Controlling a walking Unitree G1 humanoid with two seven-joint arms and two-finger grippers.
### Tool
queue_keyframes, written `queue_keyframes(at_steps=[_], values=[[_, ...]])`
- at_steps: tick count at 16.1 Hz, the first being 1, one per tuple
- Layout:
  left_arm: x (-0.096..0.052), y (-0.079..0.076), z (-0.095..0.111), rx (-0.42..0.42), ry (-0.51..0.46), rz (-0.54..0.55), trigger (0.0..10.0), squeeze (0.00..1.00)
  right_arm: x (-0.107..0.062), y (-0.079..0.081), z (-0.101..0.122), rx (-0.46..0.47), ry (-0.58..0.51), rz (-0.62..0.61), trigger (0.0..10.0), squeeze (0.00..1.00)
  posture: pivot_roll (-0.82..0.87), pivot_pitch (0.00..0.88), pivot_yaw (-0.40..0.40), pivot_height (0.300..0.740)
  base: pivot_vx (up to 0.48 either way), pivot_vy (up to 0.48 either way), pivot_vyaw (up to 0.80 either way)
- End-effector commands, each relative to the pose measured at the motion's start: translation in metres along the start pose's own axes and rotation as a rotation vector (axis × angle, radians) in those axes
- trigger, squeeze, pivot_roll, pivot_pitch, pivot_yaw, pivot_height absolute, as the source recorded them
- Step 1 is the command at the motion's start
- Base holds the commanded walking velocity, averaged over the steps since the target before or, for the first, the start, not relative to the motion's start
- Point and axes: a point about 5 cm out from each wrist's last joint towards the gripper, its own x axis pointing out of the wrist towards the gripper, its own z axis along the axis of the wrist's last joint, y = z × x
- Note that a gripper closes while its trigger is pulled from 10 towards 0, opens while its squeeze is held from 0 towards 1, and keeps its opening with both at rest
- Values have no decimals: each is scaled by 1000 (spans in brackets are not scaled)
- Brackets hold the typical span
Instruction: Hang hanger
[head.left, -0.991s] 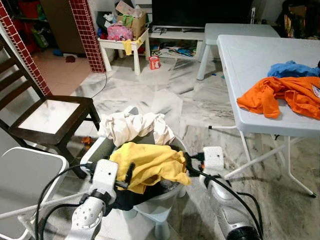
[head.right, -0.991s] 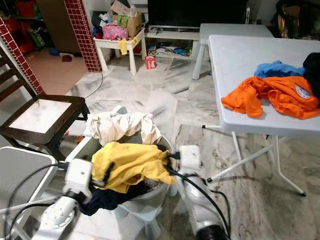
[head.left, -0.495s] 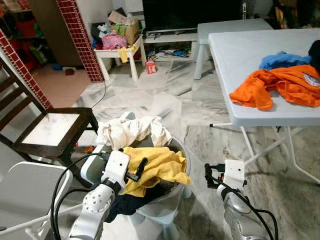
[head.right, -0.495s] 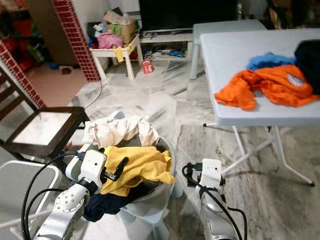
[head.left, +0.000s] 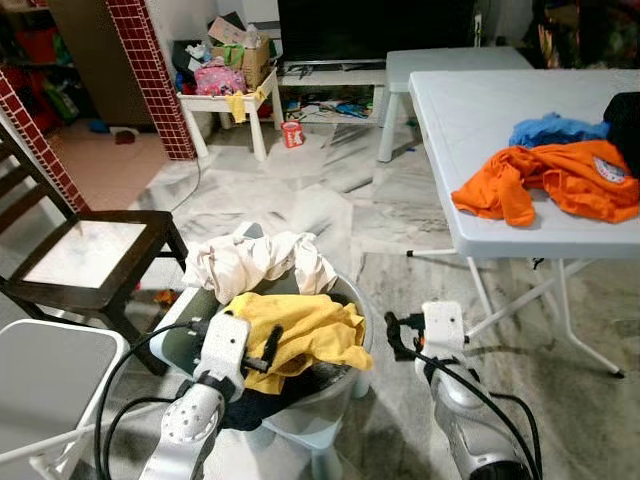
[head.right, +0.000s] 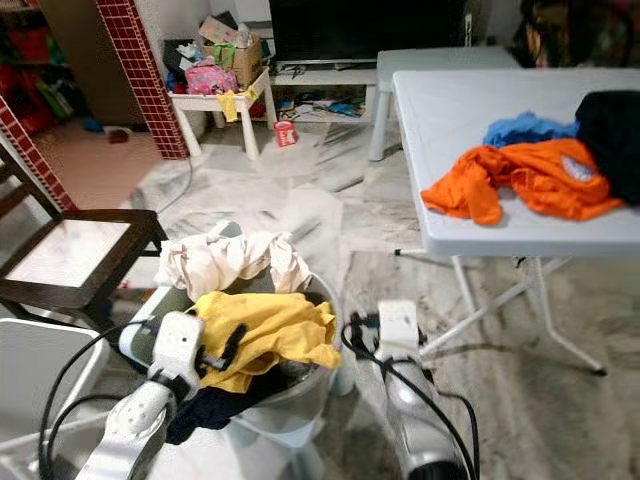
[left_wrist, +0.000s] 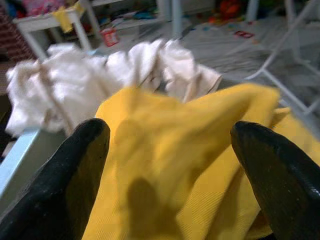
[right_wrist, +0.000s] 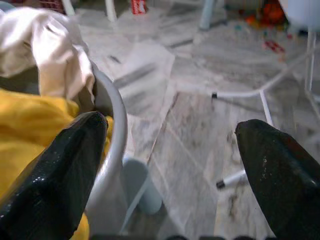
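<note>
Both grippers had fingers spread apart, left gripper (left_wrist: 167, 170) over the yellow cloth (head.left: 300, 335) in the basket (head.left: 345, 385), right gripper (right_wrist: 170, 165) just right of its rim; hanger not discernible.

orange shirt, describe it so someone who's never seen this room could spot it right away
Start at the white folding table on the robot's right. The orange shirt lies crumpled near the table's front edge, one sleeve reaching toward the table's front left corner. It is the bright orange garment, with a smaller blue cloth bunched just behind it and a black garment at the far right.
</note>
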Motion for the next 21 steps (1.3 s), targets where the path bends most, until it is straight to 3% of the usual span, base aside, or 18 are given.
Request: queue_keyframes(at_steps=[1, 3, 5, 7, 8, 9, 12, 13, 16, 21], values=[[-6, 4, -10, 14, 41, 9, 10000, 0, 3, 2, 3, -21, 4, 27, 10000, 0, -12, 0, 19, 740, 0, 0, 0], [-9, 1, -6, 76, -1, -71, 10000, 0, 7, 3, 8, -36, -4, 44, 10000, 0, -12, 0, 14, 740, 0, 0, 0], [-10, -1, 4, 222, -62, -145, 10000, 0, 8, 3, 10, -56, -7, 58, 10000, 0, -16, 0, 13, 740, 0, 0, 0], [-13, 0, -9, 278, 8, -180, 10000, 0, 8, 4, 10, -61, -7, 63, 10000, 0, -19, 0, 14, 740, 0, 0, 0], [-14, 1, -27, 318, 130, -229, 10000, 0, 8, 5, 10, -64, -7, 67, 10000, 0, -28, 0, 13, 740, 0, 0, 0], [-16, -1, -32, 336, 138, -309, 10000, 0, 8, 5, 10, -65, -8, 72, 10000, 0, -28, 0, 12, 740, 0, 0, 0], [-23, 10, -36, 362, 192, -298, 10000, 0, 5, 12, 9, -60, -6, 161, 10000, 0, -28, 0, 2, 740, 0, 0, 0], [-24, 15, -37, 379, 214, -277, 0, 0, 4, 15, 9, -80, -9, 214, 10000, 0, -29, 0, 1, 740, 0, 0, 0], [-19, 33, -26, 393, 197, -196, 0, 0, -3, 18, 4, -141, 19, 356, 10000, 0, -30, 0, -6, 740, 0, 0, 0], [-12, 38, -12, 370, 132, -148, 0, 0, -16, 14, -4, -233, 63, 566, 10000, 0, -29, 0, -9, 740, 0, 0, 0]])
